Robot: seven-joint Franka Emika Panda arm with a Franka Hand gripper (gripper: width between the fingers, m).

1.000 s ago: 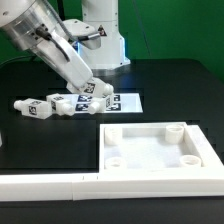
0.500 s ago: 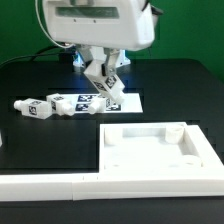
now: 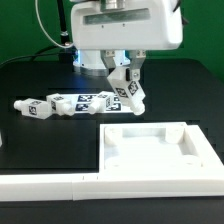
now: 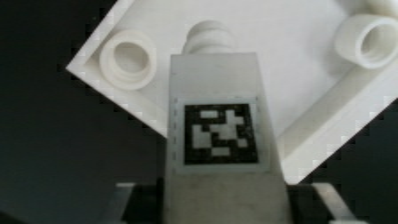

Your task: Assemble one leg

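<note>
My gripper (image 3: 123,80) is shut on a leg (image 3: 129,93), a white stubby post with square tags. It holds the leg tilted in the air, just above the far edge of the large white square panel (image 3: 150,158). In the wrist view the leg (image 4: 217,115) fills the middle between my fingers (image 4: 143,196). Its narrower end points at the panel (image 4: 160,30), between two round corner holes (image 4: 128,55). Three more legs (image 3: 35,107) lie at different angles on the black table and the marker board at the exterior view's left.
The marker board (image 3: 100,101) lies flat behind the panel, under my gripper's left side. A long white rail (image 3: 50,186) runs along the table's front edge. The arm's base (image 3: 95,55) stands at the back.
My gripper has lifted the leg off the marker board area and carried it toward the exterior view's right, to above the panel's far edge. The three lying legs have not moved.
</note>
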